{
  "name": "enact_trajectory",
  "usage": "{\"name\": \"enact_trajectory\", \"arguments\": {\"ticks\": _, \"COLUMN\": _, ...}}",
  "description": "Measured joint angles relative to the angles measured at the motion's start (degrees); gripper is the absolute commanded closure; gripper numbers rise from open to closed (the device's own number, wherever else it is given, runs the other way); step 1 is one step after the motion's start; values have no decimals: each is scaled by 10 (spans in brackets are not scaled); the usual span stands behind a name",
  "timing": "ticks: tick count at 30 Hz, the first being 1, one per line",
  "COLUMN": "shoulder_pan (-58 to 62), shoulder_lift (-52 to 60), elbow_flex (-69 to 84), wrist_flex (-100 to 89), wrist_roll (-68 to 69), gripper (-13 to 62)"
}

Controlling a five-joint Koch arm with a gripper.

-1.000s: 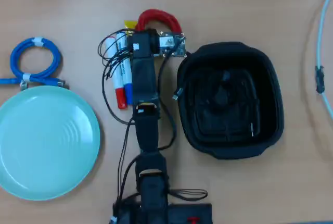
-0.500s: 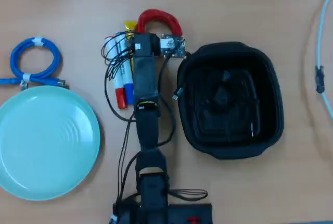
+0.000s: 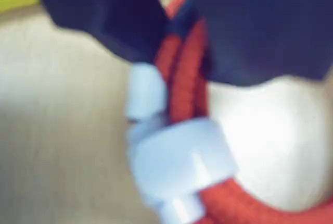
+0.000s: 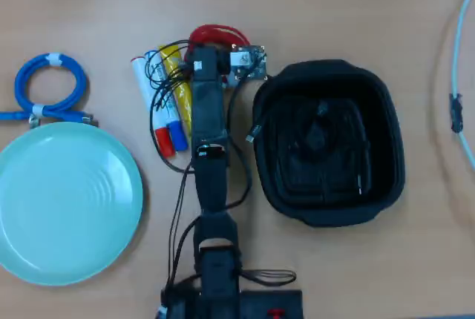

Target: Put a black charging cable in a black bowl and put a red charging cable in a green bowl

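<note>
In the wrist view, the gripper (image 3: 177, 31) is clamping the red charging cable (image 3: 190, 88), with one dark jaw pressing on each side of the red strands. A white band (image 3: 177, 166) is wrapping the coil just below the jaws. In the overhead view, the arm (image 4: 208, 156) is reaching up the table (image 4: 334, 0), and part of the red coil (image 4: 217, 35) is showing beyond the wrist. The black bowl (image 4: 386, 111) is sitting right of the arm, holding the black charging cable (image 4: 315, 137). The green bowl (image 4: 67, 204) is sitting at the left, below a blue cable coil (image 4: 50, 85). Marker pens (image 4: 159, 107) are lying just left of the arm.
</note>
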Motion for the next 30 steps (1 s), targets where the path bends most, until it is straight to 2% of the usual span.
{"name": "enact_trajectory", "arguments": {"ticks": 10, "shoulder_pan": -11, "shoulder_lift": 11, "elbow_flex": 1, "wrist_flex": 2, "wrist_roll": 0, "gripper": 562}}
{"name": "enact_trajectory", "arguments": {"ticks": 30, "shoulder_pan": -124, "shoulder_lift": 316, "elbow_flex": 3, "wrist_flex": 82, "wrist_roll": -25, "gripper": 562}}
